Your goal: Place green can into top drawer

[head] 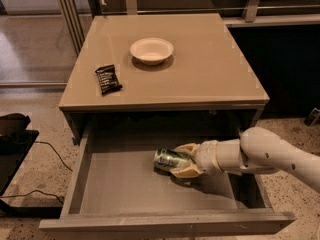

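— Arm pose?
— White, rounded robot arm [272, 156] comes in from the right, lying nearly level and low inside the wide, shallow grey-brown top drawer [125, 191], which is pulled out toward the near side. Wrist points left.
— Gripper?
— Two-finger gripper with tan fingers [179, 160], over the drawer's middle, a little right of centre. One finger on the far side and one on the near side of the small shiny dark-green drink can [166, 159], opening around it.
— How does the can lie?
— On its side, inside the drawer, one end facing left. Cannot tell whether it touches the drawer floor.
— Anything on top?
— On the tan cabinet top [210, 69]: a shallow white round bowl [151, 50] toward the far middle; a black snack-bar wrapper [108, 78] near the left edge, apart from the bowl.
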Controlling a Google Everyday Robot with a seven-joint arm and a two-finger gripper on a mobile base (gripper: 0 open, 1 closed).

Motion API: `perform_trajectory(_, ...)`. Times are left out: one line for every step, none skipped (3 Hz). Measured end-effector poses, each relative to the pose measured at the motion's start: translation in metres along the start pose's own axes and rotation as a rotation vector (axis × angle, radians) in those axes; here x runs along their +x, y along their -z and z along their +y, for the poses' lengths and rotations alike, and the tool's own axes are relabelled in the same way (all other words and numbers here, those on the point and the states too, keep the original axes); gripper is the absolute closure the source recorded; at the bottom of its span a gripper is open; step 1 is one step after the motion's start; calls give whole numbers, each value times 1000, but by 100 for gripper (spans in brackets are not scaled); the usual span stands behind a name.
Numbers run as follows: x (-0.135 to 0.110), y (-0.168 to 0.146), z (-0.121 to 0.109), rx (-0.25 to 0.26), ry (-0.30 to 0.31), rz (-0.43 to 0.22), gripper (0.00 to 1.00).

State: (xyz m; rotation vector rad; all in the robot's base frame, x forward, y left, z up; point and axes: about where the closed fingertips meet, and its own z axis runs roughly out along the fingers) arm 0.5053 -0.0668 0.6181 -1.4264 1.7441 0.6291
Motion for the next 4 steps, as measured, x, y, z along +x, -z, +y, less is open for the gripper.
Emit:
perform_trajectory(0, 0, 0, 0, 0, 0, 35)
perform_trajectory(0, 0, 0, 0, 0, 0, 12)
perform_trajectory(0, 0, 0, 0, 0, 0, 0)
perform_trajectory(0, 0, 0, 0, 0, 0, 0)
